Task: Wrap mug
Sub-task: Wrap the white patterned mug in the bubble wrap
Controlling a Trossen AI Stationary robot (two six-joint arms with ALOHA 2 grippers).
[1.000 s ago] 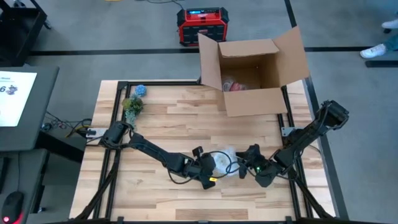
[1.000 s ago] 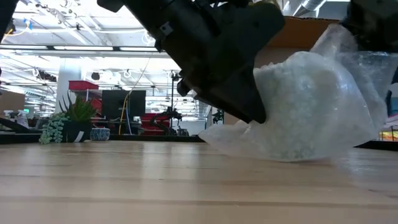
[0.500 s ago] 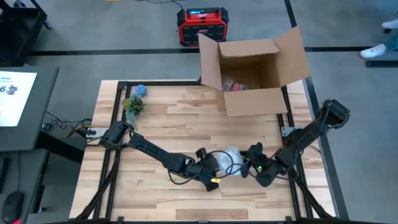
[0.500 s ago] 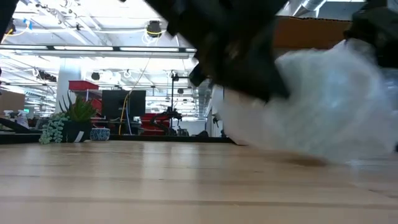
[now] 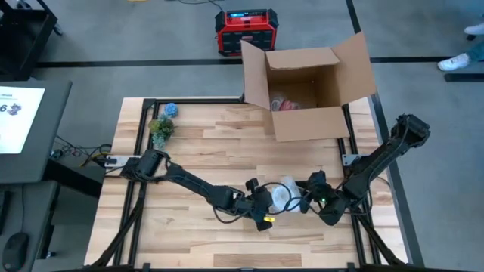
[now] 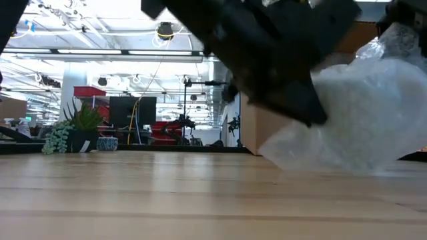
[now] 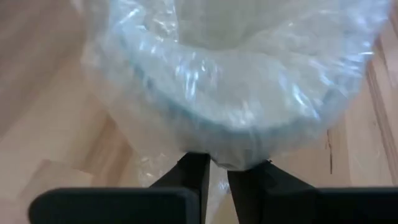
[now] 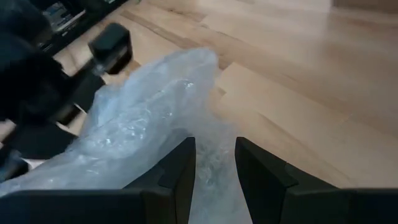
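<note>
The mug (image 7: 242,74) is bundled in clear bubble wrap (image 5: 286,193) on the wooden table, right of centre and near the front edge. Its round rim shows dimly through the wrap in the left wrist view. In the low view the bundle (image 6: 353,120) rests on the tabletop. My left gripper (image 5: 269,202) is at the bundle's left side, shut on the wrap. My right gripper (image 5: 307,198) is at the bundle's right side, its fingers close together with wrap between them. My left gripper pinches a gathered edge of the bubble wrap (image 7: 219,160) between its two fingers, right below the mug's rim. It comes in low from the table's left. The bundle lies on the table in front of the fingers. My right gripper has loose bubble wrap (image 8: 214,149) between its two fingers (image 8: 177,171), at the bundle's right end. It reaches in low from the table's right side. The wrap there stands up off the tabletop, up to the gripper.
An open cardboard box (image 5: 308,83) stands at the table's far right edge with items inside. A small potted plant (image 5: 160,130) and a blue ball (image 5: 171,109) sit at the far left corner. Bare wood lies left and behind the bundle.
Both grippers have gone toward the table's right edge, and the wrapped bundle has slid that way with them. The wrap has shifted its shape around the mug while staying low over the table.
</note>
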